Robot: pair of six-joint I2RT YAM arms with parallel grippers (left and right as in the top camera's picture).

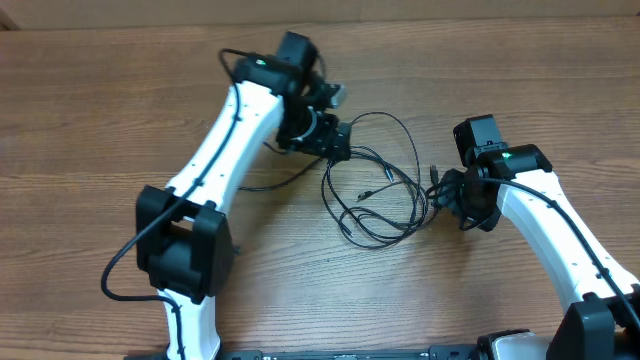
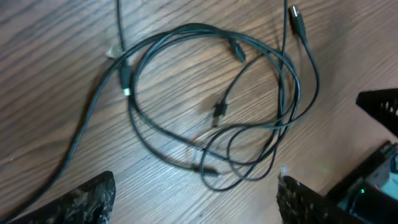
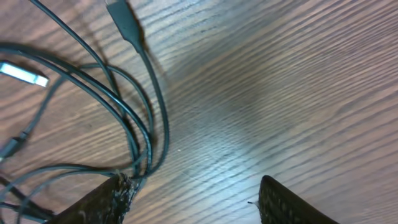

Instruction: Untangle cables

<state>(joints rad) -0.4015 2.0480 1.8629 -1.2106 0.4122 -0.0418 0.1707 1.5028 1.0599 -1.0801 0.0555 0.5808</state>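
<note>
The cables [image 1: 372, 190] lie as several thin black loops, overlapping on the wooden table between my two arms. In the left wrist view the cables [image 2: 217, 112] spread ahead of my left gripper [image 2: 196, 200], with small plugs inside the loops. That gripper is open, with only bare wood between its fingers [image 2: 87, 199]. My left gripper [image 1: 335, 140] sits at the loops' upper left edge. My right gripper [image 1: 442, 190] sits at their right edge. In the right wrist view my right gripper [image 3: 196, 200] is open, and cable strands [image 3: 146, 134] run against its left fingertip [image 3: 109, 196], none between the jaws.
A silver-tipped plug [image 3: 25, 73] and a black plug [image 3: 124, 22] lie near the right gripper. The right arm's black body [image 2: 379, 174] shows at the edge of the left wrist view. Bare wooden table [image 1: 500, 80] surrounds the tangle.
</note>
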